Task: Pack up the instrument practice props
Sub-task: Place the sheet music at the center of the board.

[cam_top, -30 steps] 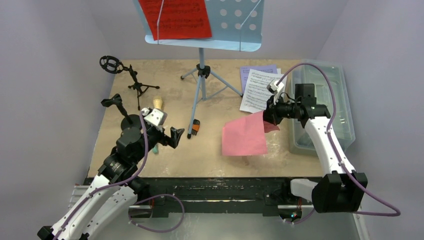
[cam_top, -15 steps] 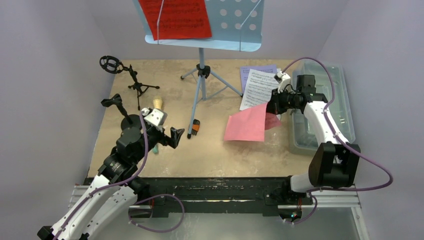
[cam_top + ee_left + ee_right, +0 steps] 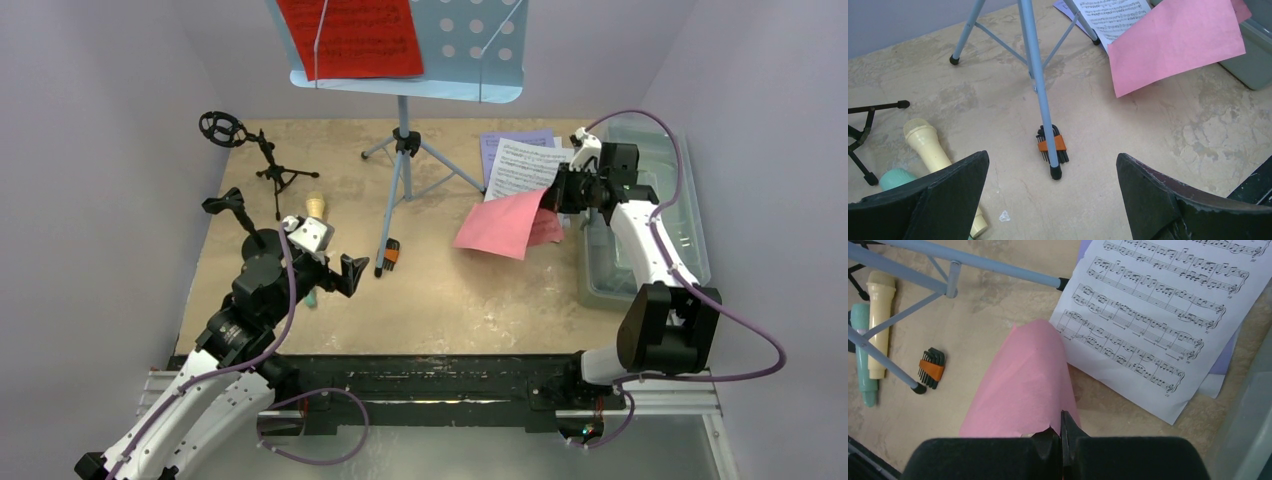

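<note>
Step in hand: packing the sheet music, pink page first. Right gripper [image 3: 1062,427] is clamped tight on one edge of the pink page [image 3: 500,225]. The page is lifted and hangs curled and floppy out to 9 o'clock of the gripper. Its far end droops low toward the table [image 3: 440,300]; can't tell if it touches. The page sits at 2 o'clock on the table, just beside the tub [image 3: 600,290] at 3 o'clock, not yet over it.

A white page [image 3: 520,165] and purple page [image 3: 515,138] lie flat at 1 o'clock, white on top. The pink page partly overlaps the white one's near edge.

Left gripper [image 3: 348,274] is spread wide, holding nothing, hovering at 8 o'clock. The yellow mic [image 3: 933,150] and mint mic [image 3: 895,179] lie side by side right under it. Hex keys [image 3: 1052,145] sit by a stand foot.

Not packed yet:
- stand [image 3: 403,150] at 12 o'clock, red page [image 3: 350,35] on its tray [image 3: 480,60]
- black mic tripod [image 3: 270,165] at 10 o'clock, black round-based mic stand near the left gripper

Task looks early; can't see any prop in the tub.

Next move, my call:
- Swing the pink page on toward 3 o'clock, high enough that the drooping end clears the tub rim.
- Lower it inside and let go.
- A limp sheet may drag the white page or catch on the rim, so lift first, then cross.
</note>
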Controlling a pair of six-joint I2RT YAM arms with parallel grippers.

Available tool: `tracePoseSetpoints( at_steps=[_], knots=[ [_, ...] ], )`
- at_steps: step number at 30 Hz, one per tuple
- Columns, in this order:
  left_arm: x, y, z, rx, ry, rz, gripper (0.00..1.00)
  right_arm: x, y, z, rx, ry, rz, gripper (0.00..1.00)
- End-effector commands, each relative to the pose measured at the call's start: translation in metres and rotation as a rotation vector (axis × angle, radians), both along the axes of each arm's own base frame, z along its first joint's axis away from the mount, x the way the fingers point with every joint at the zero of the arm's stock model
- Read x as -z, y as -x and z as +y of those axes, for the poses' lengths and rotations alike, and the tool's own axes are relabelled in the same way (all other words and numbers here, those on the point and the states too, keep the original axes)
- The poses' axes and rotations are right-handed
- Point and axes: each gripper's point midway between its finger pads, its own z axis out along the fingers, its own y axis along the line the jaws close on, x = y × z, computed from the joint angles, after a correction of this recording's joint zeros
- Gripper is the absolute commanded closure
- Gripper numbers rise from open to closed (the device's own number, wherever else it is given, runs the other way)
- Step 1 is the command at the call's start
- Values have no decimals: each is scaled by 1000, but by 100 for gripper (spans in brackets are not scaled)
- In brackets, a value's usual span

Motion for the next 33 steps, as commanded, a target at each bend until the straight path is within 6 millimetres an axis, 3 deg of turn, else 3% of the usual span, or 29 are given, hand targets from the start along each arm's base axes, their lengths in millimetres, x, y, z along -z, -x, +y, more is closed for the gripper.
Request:
tracePoseSetpoints(
  at_steps=[1,7,18,30,33],
  knots=[
    [-9,-2,-2,10,15,-43,0,-14,-21,-10,87,-10,-35,100],
    [-9,-2,-2,9,14,-42,0,-2,-30,-16,125,-9,6,99],
    [-9,-2,-2,10,14,-41,0,-2,-50,-36,235,49,-18,93],
    [-9,-2,-2,12,14,-40,0,10,-58,-48,223,138,-43,67],
    [-9,-2,-2,12,14,-41,0,14,-58,-45,188,139,-26,67]
  ],
)
